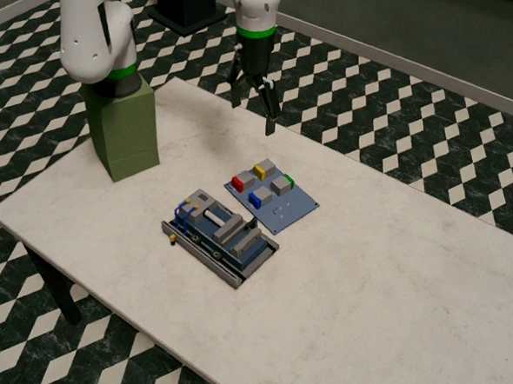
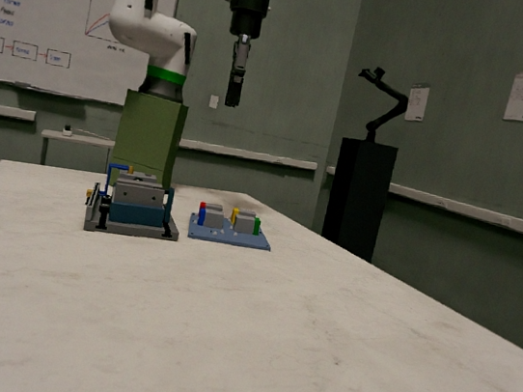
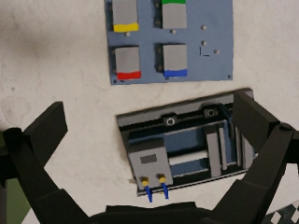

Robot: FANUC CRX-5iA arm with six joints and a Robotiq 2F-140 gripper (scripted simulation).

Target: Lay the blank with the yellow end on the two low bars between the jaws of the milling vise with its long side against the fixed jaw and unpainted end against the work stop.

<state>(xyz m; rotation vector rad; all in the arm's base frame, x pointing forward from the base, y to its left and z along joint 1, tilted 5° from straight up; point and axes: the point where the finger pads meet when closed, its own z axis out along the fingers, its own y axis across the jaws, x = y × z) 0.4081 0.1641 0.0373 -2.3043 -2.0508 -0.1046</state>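
- The black two-finger gripper (image 1: 253, 111) hangs high above the white marble-patterned table top (image 1: 378, 269), fingers spread wide with nothing between them.
- From the exterior view, the gripper (image 2: 233, 94) sits well above both fixtures, closer to the far edge of the table.
- The grey rectangular blank with the yellow end (image 1: 263, 168) lies flat on the thin blue square plate (image 1: 301, 208), in the plate's far row.
- In the wrist view the yellow-ended blank (image 3: 125, 15) is at the upper left of the plate (image 3: 215, 37), with its painted end pointing toward the vise.
- Three more grey blanks share the plate: the one with the red end (image 1: 242, 181), the one with the blue end (image 1: 260, 196) and the one with the green end (image 1: 281, 184); all four stand apart from each other.
- Small pale pins (image 1: 282, 211) dot the bare part of the plate, though they are too small to count with confidence.
- The grey-and-blue milling vise (image 1: 220, 237) stands just beside the plate, on the side nearer the green pedestal (image 1: 121, 127) that carries the white robot arm.
- The end block with blue hoses (image 1: 193, 204) sits at the vise's pedestal end; the slot between the jaws holds no blank.
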